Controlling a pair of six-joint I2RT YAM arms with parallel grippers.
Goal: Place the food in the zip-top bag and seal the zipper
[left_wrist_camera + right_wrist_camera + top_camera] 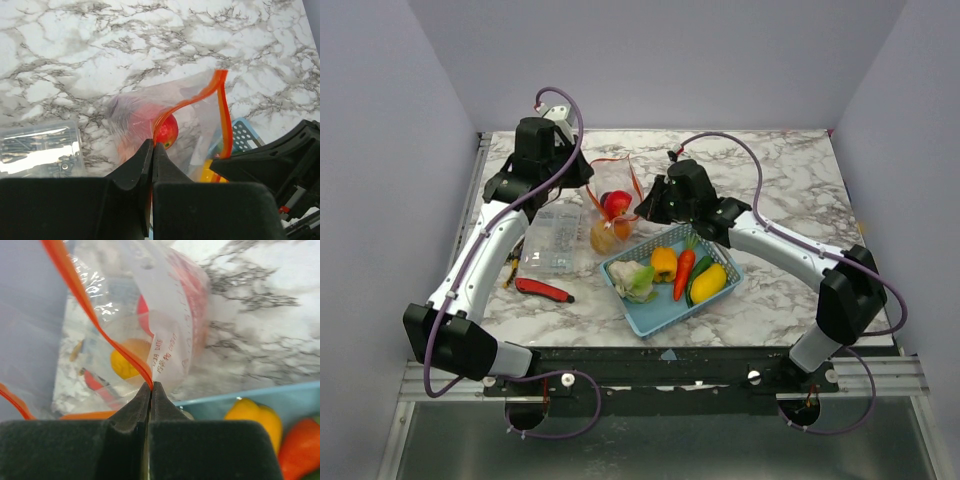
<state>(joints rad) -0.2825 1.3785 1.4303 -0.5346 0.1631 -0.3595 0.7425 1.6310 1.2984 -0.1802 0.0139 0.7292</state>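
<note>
1. Your thin, clear, crinkly zip-top bag (612,205) hangs between the two grippers over the marble tabletop (780,180). It sits about midway between the left and right edges and nearer the far edge than the near one. Its red-orange zipper strip (220,95) is parted, so the mouth is open.

2. Your left gripper (152,145) has its jaws pressed together on the zipper strip at the bag's left side. Your right gripper (151,385) pinches the strip the same way at the right side.

3. Inside the bag you have a glossy red toy fruit (167,130) and, lower down, a yellow-orange toy fruit (125,360).

4. A light-blue perforated plastic basket (655,312) lies by the middle of the near edge. It holds:
   - a white-and-green toy cauliflower (632,280)
   - a yellow toy pepper (664,263)
   - an orange toy carrot (684,272)
   - a dark green toy vegetable (700,268)
   - a yellow oblong toy piece (709,282)

5. Toward the left edge you have a clear rigid rectangular box (552,240). Just nearer the near edge lies a red-and-black handled tool (544,289).
</note>
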